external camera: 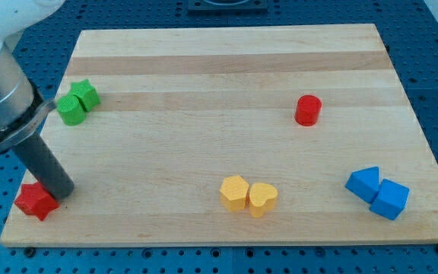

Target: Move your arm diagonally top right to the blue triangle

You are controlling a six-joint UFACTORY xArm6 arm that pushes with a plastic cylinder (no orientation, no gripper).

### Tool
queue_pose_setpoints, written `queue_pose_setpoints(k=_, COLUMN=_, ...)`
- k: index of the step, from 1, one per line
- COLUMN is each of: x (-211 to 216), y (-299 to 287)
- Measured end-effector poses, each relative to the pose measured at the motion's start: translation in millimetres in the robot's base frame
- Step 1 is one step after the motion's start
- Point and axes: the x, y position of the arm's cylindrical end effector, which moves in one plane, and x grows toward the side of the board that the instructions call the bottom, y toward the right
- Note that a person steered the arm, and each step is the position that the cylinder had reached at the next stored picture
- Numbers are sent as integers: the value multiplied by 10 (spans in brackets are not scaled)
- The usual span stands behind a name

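1. The arm ends in a dark rod, not a hand, so there is nothing to open or hold; the tip (61,190) sits at the worktop's (204,99) bottom-left corner, touching or just beside the red star (36,201), on that block's upper right.
2. Above the tip, near the left edge, two green blocks touch each other: a green star (87,93) and a green block (70,109) whose shape is unclear.
3. Toward the bottom middle, a yellow hexagon (234,192) and a yellow heart (262,199) sit side by side, touching.
4. A red cylinder (308,109) stands alone in the upper right part.
5. The blue triangle (363,183) lies at the bottom right, well apart from the tip, touching a blue cube (390,199) on its right.
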Motion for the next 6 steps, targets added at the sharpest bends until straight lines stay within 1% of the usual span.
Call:
queue_pose_setpoints(k=1, x=-24, y=86)
queue_pose_setpoints(k=2, x=-243, y=389)
queue_pose_setpoints(k=4, x=-401, y=1608)
queue_pose_setpoints(k=6, x=-485, y=3270)
